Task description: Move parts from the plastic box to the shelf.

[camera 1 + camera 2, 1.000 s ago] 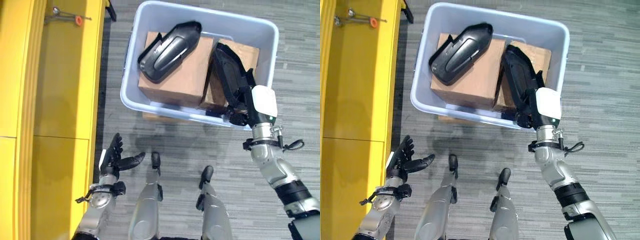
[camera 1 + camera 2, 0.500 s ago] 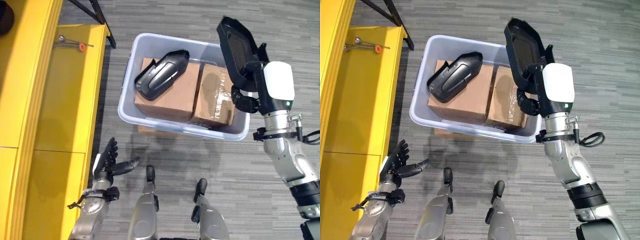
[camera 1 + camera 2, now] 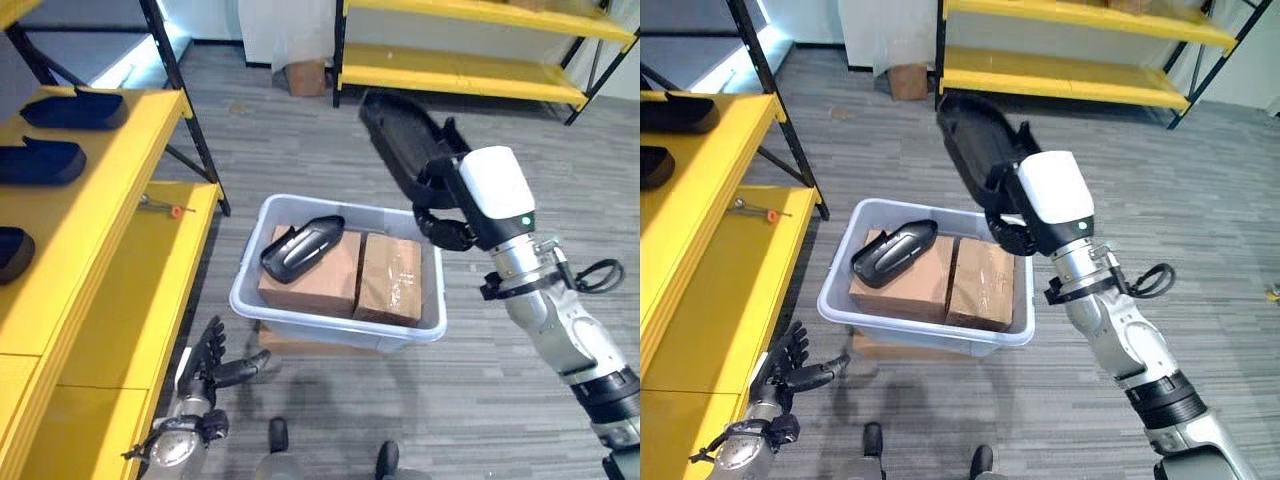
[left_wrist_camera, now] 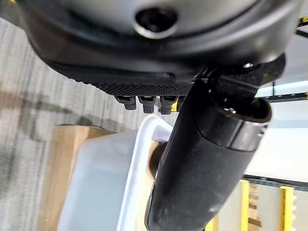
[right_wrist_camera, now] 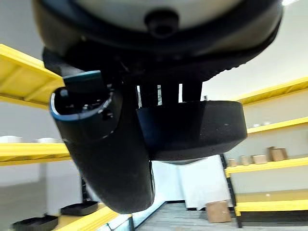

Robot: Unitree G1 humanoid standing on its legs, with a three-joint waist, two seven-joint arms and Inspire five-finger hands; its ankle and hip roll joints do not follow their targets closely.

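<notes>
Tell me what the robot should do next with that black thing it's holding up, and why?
Probably swing it left toward the yellow shelf. The right hand already grips the black part above the plastic box, and similar parts lie on the shelf.

Two black parts at the box: one [image 3: 302, 248] lying on the cardboard, one [image 3: 400, 143] raised above it. Two cardboard boxes, left [image 3: 310, 275] and right [image 3: 391, 279], inside one plastic box [image 3: 330, 326]. Three more dark parts on the left yellow shelf: far [image 3: 75, 107], middle [image 3: 40, 160], near [image 3: 14, 254].
</notes>
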